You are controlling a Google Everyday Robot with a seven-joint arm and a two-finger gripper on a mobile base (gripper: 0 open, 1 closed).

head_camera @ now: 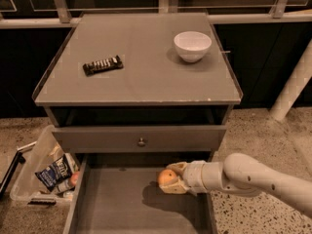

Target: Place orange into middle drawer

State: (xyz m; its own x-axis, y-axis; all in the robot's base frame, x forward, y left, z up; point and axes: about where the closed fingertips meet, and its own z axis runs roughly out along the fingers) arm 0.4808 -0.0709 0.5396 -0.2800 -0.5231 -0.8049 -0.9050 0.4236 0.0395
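the gripper [173, 180] is reaching in from the right over the far right part of the open middle drawer [117, 208], and its jaws are clamping the orange [166, 177] between them. the orange is hanging above the drawer floor, not touching it as far as i can tell, and its shadow is falling on the grey floor just beneath. it is sitting just below the front of the knob drawer [141, 141], which is closed.

to my eye the step in hand is the set-down, and the carrying is looking nearly done. doing it well is probably meaning lowering the fruit close to the floor before the jaws are parting, since a round, smooth orange is likely to be rolling if it is dropping from any height. the floor is flat and bare, so i would be aiming nearer its middle, away from the low side walls and from the far edge, where the arm could be brushing the panel above on its way out. opening slowly and lifting straight off would be helping too.

the bowl [192, 45] and a dark bar [102, 65] are lying on the top, well apart from all this, and a bin [25, 182] of packets is standing just left of the drawer.
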